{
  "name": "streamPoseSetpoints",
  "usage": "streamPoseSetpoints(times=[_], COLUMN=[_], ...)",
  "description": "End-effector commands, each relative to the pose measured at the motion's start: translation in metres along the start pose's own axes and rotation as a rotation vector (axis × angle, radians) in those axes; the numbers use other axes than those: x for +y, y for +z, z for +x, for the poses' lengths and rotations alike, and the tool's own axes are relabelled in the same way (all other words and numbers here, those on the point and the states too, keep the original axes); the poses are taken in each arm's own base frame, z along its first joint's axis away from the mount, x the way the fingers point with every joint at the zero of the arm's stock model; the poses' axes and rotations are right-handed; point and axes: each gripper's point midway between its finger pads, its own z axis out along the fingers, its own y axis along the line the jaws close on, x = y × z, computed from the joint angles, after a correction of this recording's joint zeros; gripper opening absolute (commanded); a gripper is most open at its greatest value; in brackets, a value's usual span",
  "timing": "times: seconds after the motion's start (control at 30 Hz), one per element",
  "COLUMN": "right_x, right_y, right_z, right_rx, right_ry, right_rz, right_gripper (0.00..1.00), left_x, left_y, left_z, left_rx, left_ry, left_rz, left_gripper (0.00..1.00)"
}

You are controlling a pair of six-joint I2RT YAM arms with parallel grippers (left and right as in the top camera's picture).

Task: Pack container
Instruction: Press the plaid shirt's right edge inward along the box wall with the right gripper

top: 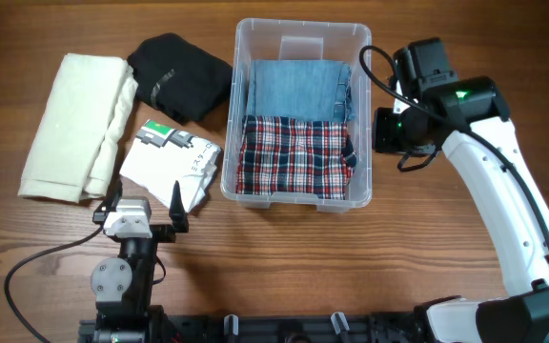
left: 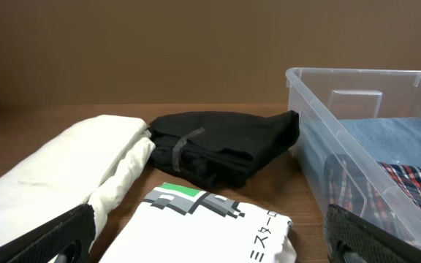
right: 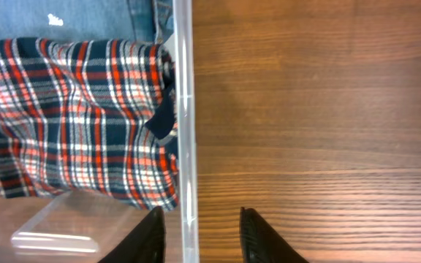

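Note:
The clear container (top: pixel 302 24) stands at the table's middle, with folded denim (top: pixel 298 88) at its far end and a red plaid garment (top: pixel 296 157) at its near end. My right gripper (top: pixel 389 131) is at the container's right side. In the right wrist view it (right: pixel 201 213) straddles the clear wall (right: pixel 184 109), one finger inside and one outside, with the jaws parted and a gap on the outer side. My left gripper (top: pixel 145 205) stands wide open just short of a folded white printed shirt (top: pixel 172 164), which also lies between its fingers (left: pixel 57 234) in the left wrist view.
A cream folded garment (top: pixel 74 126) lies at the far left and a black folded garment (top: pixel 179 76) behind the white shirt. In the left wrist view the container's rim (left: pixel 357 73) rises at the right. Bare wood (right: pixel 313 131) lies to the right of the container.

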Motion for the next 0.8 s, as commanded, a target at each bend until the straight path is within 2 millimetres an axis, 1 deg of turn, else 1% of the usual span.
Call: streamPoseSetpoints(times=[0.0,0.1,0.13,0.2,0.27,0.33,0.4,0.43,0.5,0.63,0.77], right_x=[-0.001,-0.004,-0.002,0.008,0.012,0.011,0.010,0.007,0.000,-0.003,-0.013], right_y=[0.017,0.039,0.049,0.061,0.071,0.076,0.078,0.078,0.079,0.079,0.080], right_z=[0.018,0.029,0.034,0.040,0.045,0.047,0.048,0.047,0.045,0.044,0.038], right_rx=[0.080,0.107,0.117,0.134,0.143,0.143,0.142,0.137,0.123,0.115,0.088], right_ry=[0.025,0.034,0.035,0.022,0.026,0.026,0.023,0.019,0.017,-0.001,-0.004], right_rz=[-0.015,-0.010,-0.030,-0.095,-0.129,-0.128,-0.119,-0.105,-0.064,-0.045,0.014], right_gripper=[0.39,0.39,0.38,0.36,0.34,0.31,0.26,0.25,0.25,0.25,0.25], left_x=[0.001,0.001,0.001,0.001,0.001,0.001,0.001,0.001,0.001,0.001,0.001], left_y=[0.000,0.000,0.000,0.000,0.000,0.000,0.000,0.000,0.000,0.000,0.000], left_z=[0.002,0.002,0.002,0.002,0.002,0.002,0.002,0.002,0.002,0.002,0.002], left_rx=[0.000,0.000,0.000,0.000,0.000,0.000,0.000,0.000,0.000,0.000,0.000], left_ry=[0.019,0.019,0.019,0.019,0.019,0.019,0.019,0.019,0.019,0.019,0.019], left_rz=[-0.005,-0.005,-0.005,-0.005,-0.005,-0.005,-0.005,-0.005,-0.005,-0.005,-0.005], left_gripper=[1.00,1.00,1.00,1.00,1.00,1.00,1.00,1.00,1.00,1.00,1.00])
